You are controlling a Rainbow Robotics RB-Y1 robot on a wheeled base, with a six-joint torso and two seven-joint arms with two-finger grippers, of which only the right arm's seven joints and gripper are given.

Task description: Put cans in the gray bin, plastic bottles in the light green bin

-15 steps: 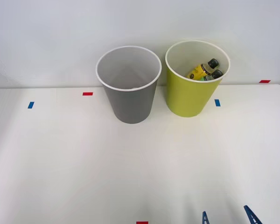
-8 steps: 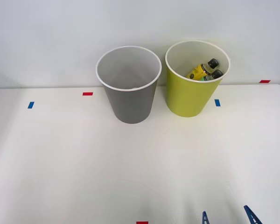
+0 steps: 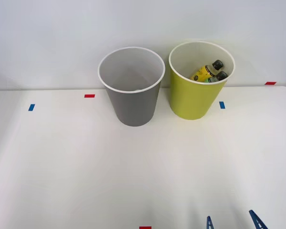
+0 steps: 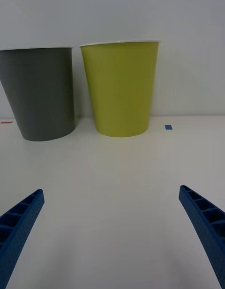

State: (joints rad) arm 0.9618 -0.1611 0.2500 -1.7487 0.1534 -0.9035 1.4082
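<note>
Nothing has moved since prior frame: right gripper (image 3: 231, 223) w/ jaws apart over table (image 3: 76, 162), plastic bottles (image 3: 210, 71) inside light green bin (image 3: 195, 98), beside gray bin (image 3: 133, 107).

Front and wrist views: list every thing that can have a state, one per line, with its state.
Gray bin: upright on the table, nothing visible inside.
Light green bin: upright beside the gray bin, holds bottles.
Plastic bottles: two black caps visible, lying tilted inside the light green bin.
Right gripper: fingers open wide, holding nothing, low over the table in front of the bins.
</note>
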